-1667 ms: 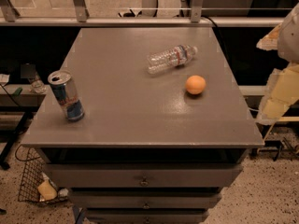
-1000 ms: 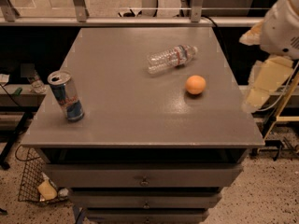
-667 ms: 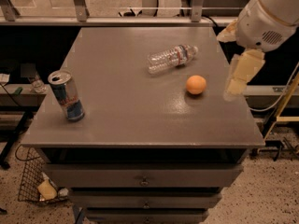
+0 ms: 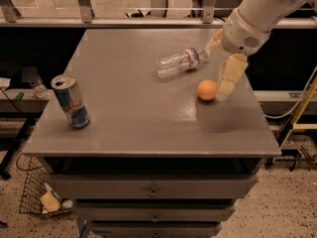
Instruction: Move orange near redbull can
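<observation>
The orange [image 4: 206, 89] lies on the grey table [image 4: 133, 128], right of the middle. The redbull can [image 4: 71, 101] stands upright near the table's front left corner, far from the orange. My gripper [image 4: 221, 63] comes in from the upper right and hangs just right of and above the orange. It is open and empty. One cream finger [image 4: 228, 78] points down beside the orange, and the other reaches toward the bottle's cap.
A clear plastic water bottle [image 4: 181, 61] lies on its side behind the orange, its cap end close to my gripper. The table's right edge is near the orange. Drawers sit under the table top, and a wire basket [image 4: 37, 197] stands on the floor at lower left.
My arm has swung in from the right edge of the view over the table, and the gripper is now beside the orange. The orange, can and bottle have not moved.
</observation>
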`<control>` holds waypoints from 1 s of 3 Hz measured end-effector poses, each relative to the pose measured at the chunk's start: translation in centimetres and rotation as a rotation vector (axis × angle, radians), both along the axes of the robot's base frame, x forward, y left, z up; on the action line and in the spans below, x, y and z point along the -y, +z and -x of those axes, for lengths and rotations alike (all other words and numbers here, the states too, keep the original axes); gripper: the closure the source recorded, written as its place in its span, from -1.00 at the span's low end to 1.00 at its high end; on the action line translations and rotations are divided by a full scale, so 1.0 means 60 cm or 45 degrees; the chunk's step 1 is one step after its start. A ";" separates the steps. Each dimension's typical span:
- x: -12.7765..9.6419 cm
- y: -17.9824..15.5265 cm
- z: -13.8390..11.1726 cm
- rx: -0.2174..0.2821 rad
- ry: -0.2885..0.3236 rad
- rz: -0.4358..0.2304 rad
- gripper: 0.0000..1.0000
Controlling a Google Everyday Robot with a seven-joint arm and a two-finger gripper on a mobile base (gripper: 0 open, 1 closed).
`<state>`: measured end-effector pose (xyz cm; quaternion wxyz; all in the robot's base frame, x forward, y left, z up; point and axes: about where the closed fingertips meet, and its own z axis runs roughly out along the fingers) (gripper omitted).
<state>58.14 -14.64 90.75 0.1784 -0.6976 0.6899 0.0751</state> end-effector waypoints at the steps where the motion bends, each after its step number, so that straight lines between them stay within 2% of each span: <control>1: 0.006 -0.038 -0.027 -0.060 -0.002 0.004 -1.00; 3: 0.016 -0.086 -0.046 -0.134 -0.021 0.019 -1.00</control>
